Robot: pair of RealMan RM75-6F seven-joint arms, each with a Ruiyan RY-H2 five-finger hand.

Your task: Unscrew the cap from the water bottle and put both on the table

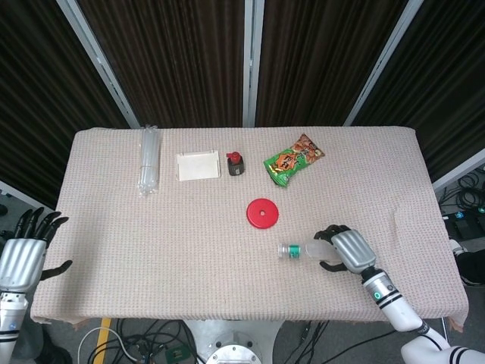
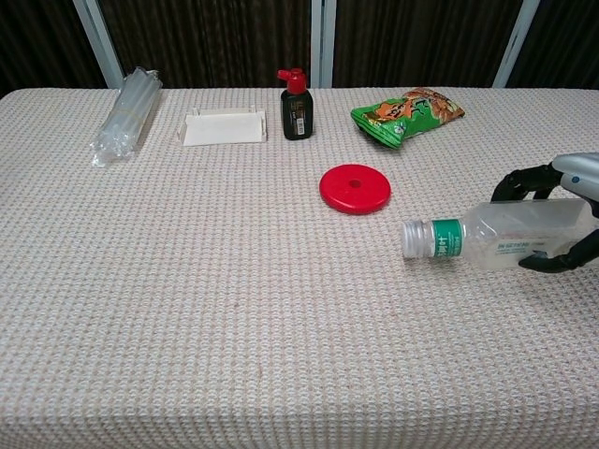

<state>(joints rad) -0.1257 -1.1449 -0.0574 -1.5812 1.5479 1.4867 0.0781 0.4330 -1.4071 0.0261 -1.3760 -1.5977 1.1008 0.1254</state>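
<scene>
A clear water bottle (image 1: 307,250) (image 2: 510,239) lies on its side at the front right of the table, its green label band and white cap (image 1: 283,250) (image 2: 415,238) pointing left. The cap sits on the neck. My right hand (image 1: 345,249) (image 2: 560,215) wraps its dark fingers around the bottle's base end, thumb on the near side. Whether the bottle rests on the cloth or hangs just above it I cannot tell. My left hand (image 1: 26,246) hovers off the table's front left corner, fingers spread, holding nothing; it shows only in the head view.
A red disc (image 1: 262,213) (image 2: 355,188) lies just behind the bottle's cap end. Along the back stand a green snack bag (image 1: 293,160), a small black bottle with a red top (image 1: 235,162), a white tray (image 1: 198,165) and a clear plastic bundle (image 1: 148,159).
</scene>
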